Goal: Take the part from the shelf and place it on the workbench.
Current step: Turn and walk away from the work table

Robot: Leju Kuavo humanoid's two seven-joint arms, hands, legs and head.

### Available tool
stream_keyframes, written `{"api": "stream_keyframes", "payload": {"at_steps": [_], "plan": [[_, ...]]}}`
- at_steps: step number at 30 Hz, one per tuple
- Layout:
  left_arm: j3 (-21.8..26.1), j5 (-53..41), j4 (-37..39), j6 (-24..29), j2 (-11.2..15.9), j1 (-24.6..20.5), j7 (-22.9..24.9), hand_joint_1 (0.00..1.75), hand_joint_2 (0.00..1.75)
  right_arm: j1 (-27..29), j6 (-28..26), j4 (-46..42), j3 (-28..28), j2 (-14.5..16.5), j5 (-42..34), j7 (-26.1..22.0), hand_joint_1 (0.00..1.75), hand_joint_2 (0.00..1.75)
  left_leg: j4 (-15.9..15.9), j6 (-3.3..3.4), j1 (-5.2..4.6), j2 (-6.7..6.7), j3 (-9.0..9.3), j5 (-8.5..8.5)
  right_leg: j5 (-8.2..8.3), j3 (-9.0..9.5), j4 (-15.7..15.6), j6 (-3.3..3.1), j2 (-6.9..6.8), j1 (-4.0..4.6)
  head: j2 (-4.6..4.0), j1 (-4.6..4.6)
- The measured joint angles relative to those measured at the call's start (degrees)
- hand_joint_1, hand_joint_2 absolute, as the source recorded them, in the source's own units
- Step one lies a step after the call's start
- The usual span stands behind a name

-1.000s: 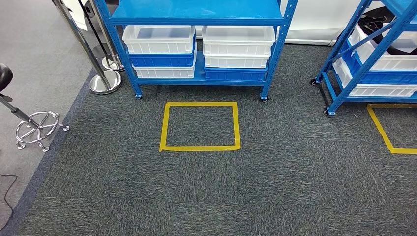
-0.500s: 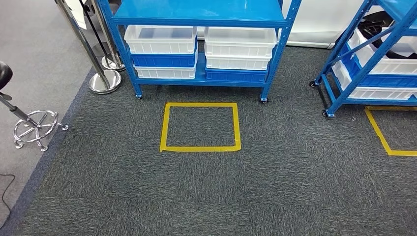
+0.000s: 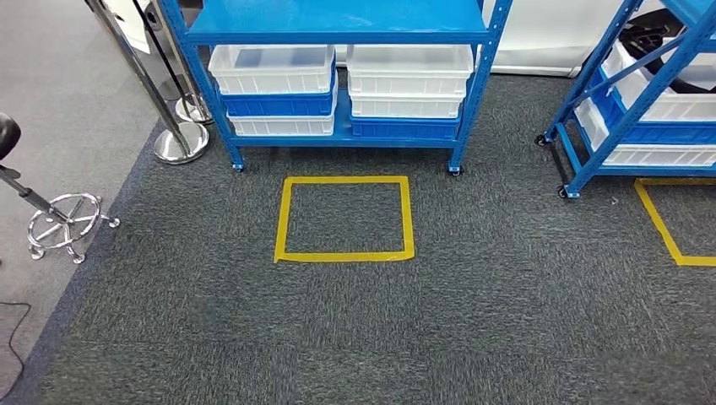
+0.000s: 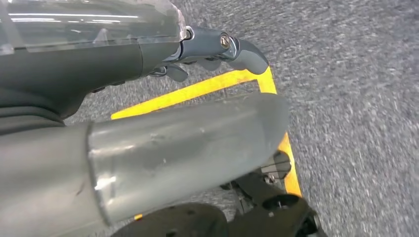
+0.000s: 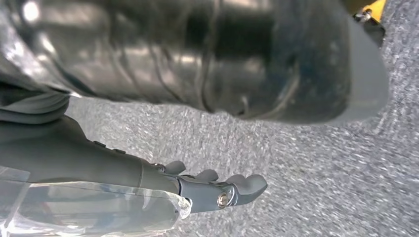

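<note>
Both hands hang by the robot's sides over the carpet: the left hand [image 4: 217, 49] and the right hand [image 5: 217, 190] hold nothing, fingers loosely extended and a little apart. No part can be made out yet; it is presumably in one of the white bins [image 3: 272, 67] on the blue shelf [image 3: 338, 21] at 12 o'clock in the head view, and their contents are hidden at this angle. How it will handle is a guess: likely a rigid, light piece, best taken across its firmest sides once seen. A yellow taped square [image 3: 344, 218] lies on the carpet just before the shelf, a second shelf [image 3: 642, 93] stands at 2 o'clock, and a stool base [image 3: 63, 221] at 9 o'clock.
</note>
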Motion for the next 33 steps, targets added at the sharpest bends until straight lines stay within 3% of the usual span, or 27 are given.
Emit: {"api": "stream_keyframes", "payload": {"at_steps": [3, 4, 5, 7, 9, 11, 13, 16, 17, 20, 27, 33], "plan": [[0.0, 0.1, 0.0, 0.0, 0.0, 0.1, 0.0, 0.0, 0.0, 0.0, 0.0, 0.0, 0.0, 0.0, 0.0, 0.0, 0.0, 0.0, 10.7, -0.62, 0.27, 0.01, -5.96, -4.18, -0.36, 0.4, -0.1, -0.48, -0.09, 0.06, 0.0, -0.01], [0.0, 0.2, 0.1, 0.1, 0.0, 0.1, 0.2, 0.0, 0.0, 0.0, 0.0, 0.0, -0.1, 0.0, 0.0, 0.0, 0.0, 0.44, 12.5, -0.67, 0.32, 0.01, -7.33, -4.02, -0.56, 0.62, -0.1, -0.51, -0.07, 0.08, 0.0, -0.02], [0.0, 0.4, 0.1, 0.1, 0.0, 0.2, 0.5, 0.0, 0.0, 0.0, 0.0, 0.0, -0.1, 0.0, 0.0, 0.0, 0.0, 0.87, 12.0, -0.63, 0.36, 0.01, -7.63, -2.59, -0.79, 0.94, -0.1, -0.46, -0.03, 0.08, 0.0, -0.01], [0.2, 1.0, 0.2, 0.3, 0.0, 0.2, 1.5, 0.0, 0.0, 0.0, 0.2, 0.0, -0.1, 0.0, 0.0, -0.1, 0.0, 1.75, 5.6, -0.24, 0.38, 0.02, -5.65, 2.46, -1.37, 1.77, -0.1, -0.26, 0.02, 0.08, 0.0, -0.01], [0.4, 1.3, 0.2, 0.7, 0.0, 0.2, 2.3, 0.0, 0.0, 0.0, 0.3, 0.0, -0.1, 0.0, 0.1, -0.6, 0.0, 0.87, -0.6, 0.27, 0.11, -0.03, -3.26, 5.4, -1.87, 2.2, -0.1, 0.14, 0.09, 0.24, 0.0, -0.01], [0.5, 1.3, 0.2, 0.9, 0.0, 0.1, 2.5, 0.0, 0.0, -0.2, 0.3, 0.1, -0.2, 0.1, 0.3, -2.0, 0.0, 0.0, -2.4, 0.48, -0.09, -0.09, -2.54, 5.55, -2.08, 2.21, -0.1, 0.41, 0.13, 0.43, 0.0, 0.01], [0.7, 1.3, 0.2, 1.0, -0.1, 0.2, 2.3, 0.0, 0.0, -0.2, 0.3, 0.1, -0.2, 0.1, 0.7, -4.7, 0.0, 0.0, -2.8, 0.38, -0.05, -0.17, -2.46, 5.67, -2.15, 2.28, -0.2, 0.25, 0.06, 0.46, 0.0, 0.04], [0.8, 1.4, 0.3, 1.0, -0.1, 0.2, 1.3, 0.0, 1.31, -0.2, 0.8, 0.1, -0.1, 0.1, 1.4, -8.1, 0.0, 0.0, -2.9, 0.54, -0.15, -0.25, -2.36, 5.54, -2.18, 2.57, -0.7, 0.16, 0.01, 0.41, 0.0, 0.05], [0.9, 1.4, 0.3, 1.0, -0.1, 0.1, 1.1, 0.0, 1.75, -0.2, 1.0, 0.1, -0.1, 0.1, 1.4, -8.4, 0.0, 0.44, -2.9, 0.65, -0.15, -0.25, -2.3, 5.47, -2.15, 2.7, -0.8, 0.25, 0.01, 0.41, 0.0, 0.05], [1.1, 1.4, 0.3, 1.0, -0.2, 0.0, 1.1, 0.0, 1.75, -0.2, 1.5, 0.1, -0.3, 0.1, 0.7, -7.3, 0.0, 1.75, -2.9, 0.92, -0.16, -0.23, -2.15, 5.34, -2.05, 3.0, -1.2, 0.56, 0.01, 0.42, 0.0, 0.05], [1.3, 1.4, 0.3, 0.9, -0.3, 0.0, 1.3, 0.0, 1.75, -0.2, 2.2, 0.1, -0.6, 0.1, 0.3, -6.4, 0.0, 1.75, -2.8, 1.08, -0.18, -0.23, -2.11, 5.34, -1.89, 3.1, -1.4, 1.15, 0.01, 0.39, 0.0, 0.05], [1.7, 1.4, 0.3, 0.7, -0.3, 0.0, 1.1, 0.0, 1.75, -0.2, 2.7, 0.1, -0.8, 0.1, 0.7, -8.1, 0.0, 1.75, -2.8, 1.1, -0.17, -0.22, -2.03, 5.36, -1.87, 3.12, -1.4, 1.22, 0.01, 0.43, 0.0, 0.05]]}}
